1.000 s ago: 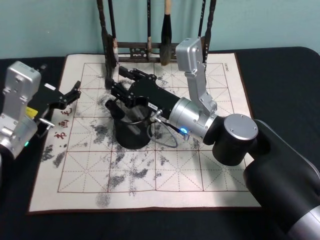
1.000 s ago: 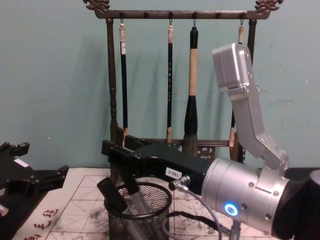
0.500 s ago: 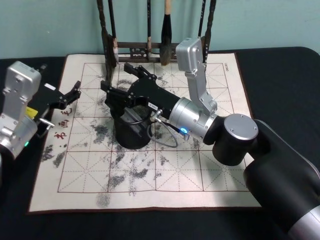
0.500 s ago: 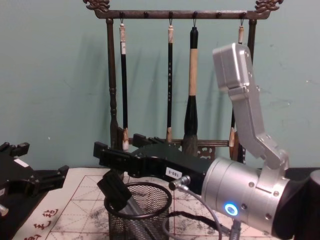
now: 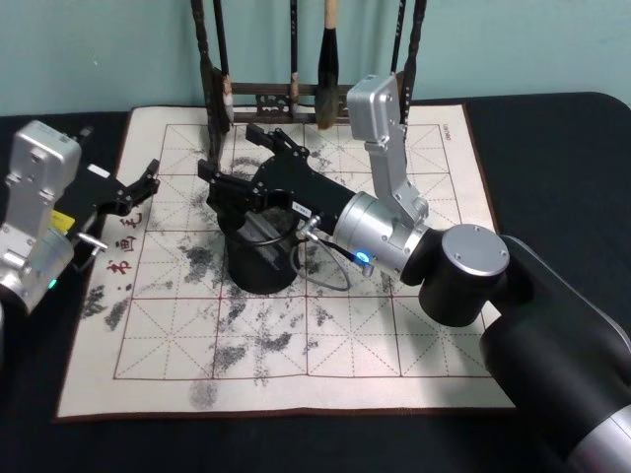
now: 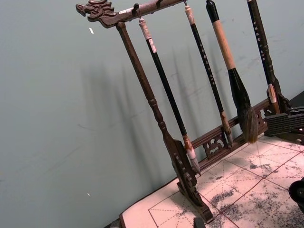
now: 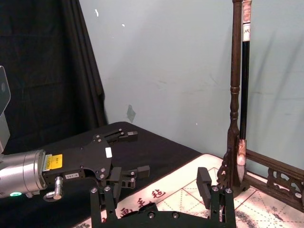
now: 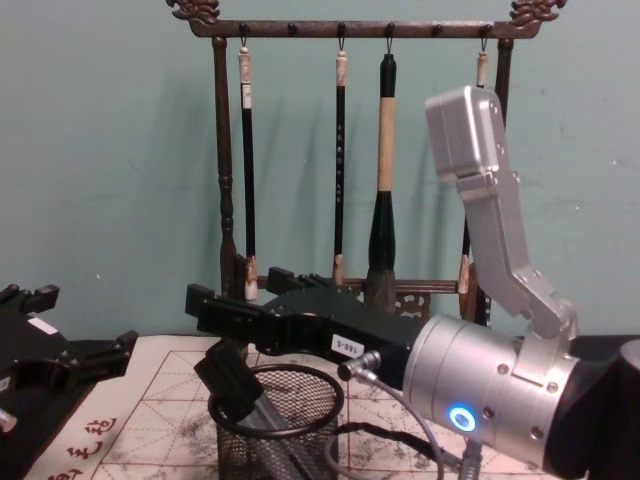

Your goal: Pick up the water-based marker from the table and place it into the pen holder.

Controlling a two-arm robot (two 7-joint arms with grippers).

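Two markers (image 8: 232, 385), and both are in the pen holder (image 8: 278, 432): in the chest view they lean tilted inside the mesh cup, dark caps poking up over the left of the rim, grey barrels running down inside. That lean looks like it comes from resting against the wall with nothing gripping them.

Right gripper (image 5: 242, 163) hangs just above the holder, centre of the head view, fingers (image 8: 207, 306) spread wide and empty. The right wrist view backs that up, with both black fingers standing well apart and only mat between them. I read this as the release: jaws open right over the cup so the marker drops in rather than tipping out.

Left gripper (image 5: 138, 184) sits parked at the left edge of the head view, over the mat's border, jaws parted, holding nothing, well clear of the holder. It seems to be out of the way so the right arm has room.

Holder stands upright on the stained mat of the table (image 5: 552, 158), in front of the brush rack (image 8: 230, 200), which stays untouched at the top of the frame.

My judgement: placing is done; what remains is lifting the right arm straight up without clipping the rim or the caps.
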